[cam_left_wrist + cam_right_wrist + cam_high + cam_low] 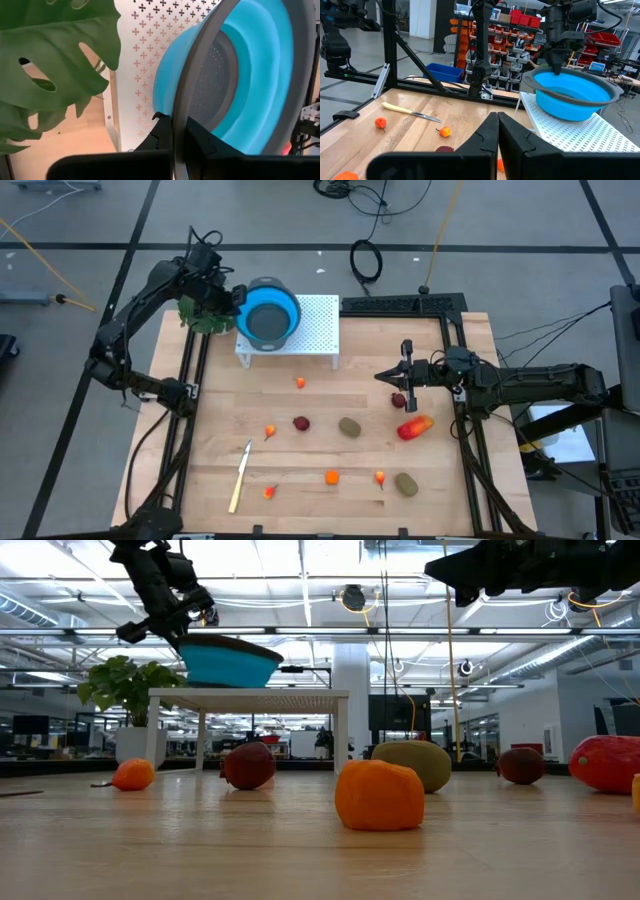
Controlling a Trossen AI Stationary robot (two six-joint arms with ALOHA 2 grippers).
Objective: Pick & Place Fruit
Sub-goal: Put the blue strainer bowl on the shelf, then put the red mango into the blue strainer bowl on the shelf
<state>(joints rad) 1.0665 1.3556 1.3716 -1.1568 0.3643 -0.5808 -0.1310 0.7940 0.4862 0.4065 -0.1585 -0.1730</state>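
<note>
The blue bowl (269, 314) rests on the white perforated stand (318, 320), its rim pinched in the left gripper (238, 299). The right gripper (404, 372), fingers closed on nothing, hovers at the table's right side. The fruit lies scattered across the table; the dark red round piece (399, 401) lies just beside the right gripper's fingertips, making the right arm the nearer.

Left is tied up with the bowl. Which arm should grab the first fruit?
Right. Its end effector, shut and empty, hovers beside the dark red fruit and the red-orange piece. The left end effector is clamped on the blue bowl's rim over the white stand, away from the fruit.
</note>
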